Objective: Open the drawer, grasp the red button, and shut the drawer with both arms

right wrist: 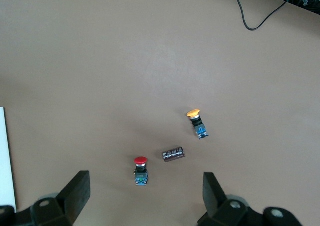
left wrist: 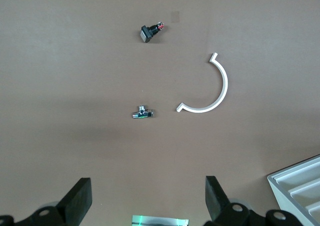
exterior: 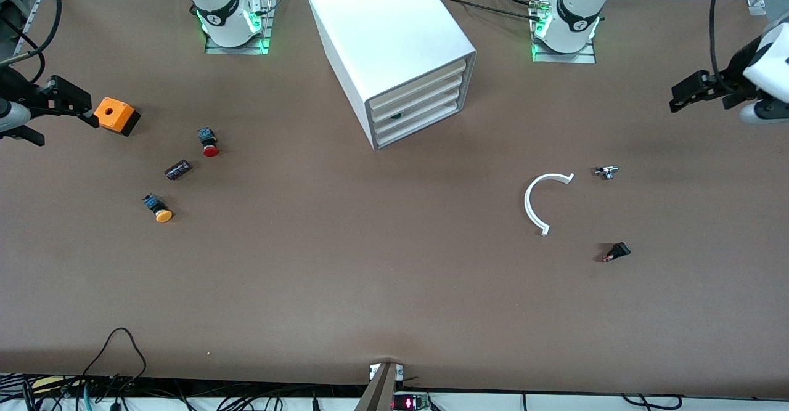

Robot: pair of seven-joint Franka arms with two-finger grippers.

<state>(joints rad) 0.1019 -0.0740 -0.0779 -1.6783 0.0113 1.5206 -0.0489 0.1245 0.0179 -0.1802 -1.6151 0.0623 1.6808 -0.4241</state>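
The white cabinet (exterior: 394, 41) stands between the arm bases, and its stacked drawers (exterior: 419, 106) all sit shut. The red-capped button (exterior: 209, 143) lies on the table toward the right arm's end. In the right wrist view it (right wrist: 141, 170) lies between my open fingers. My right gripper (exterior: 61, 112) (right wrist: 145, 198) is open and empty, high over that end near the orange cube. My left gripper (exterior: 687, 93) (left wrist: 148, 201) is open and empty, high over the left arm's end. A corner of the cabinet shows in the left wrist view (left wrist: 300, 186).
An orange cube with a hole (exterior: 114, 115), a dark cylinder (exterior: 177, 169) and an orange-yellow-capped button (exterior: 159, 209) lie near the red button. Toward the left arm's end lie a white C-shaped piece (exterior: 541, 204), a small metal part (exterior: 607, 172) and a small black switch (exterior: 616, 252).
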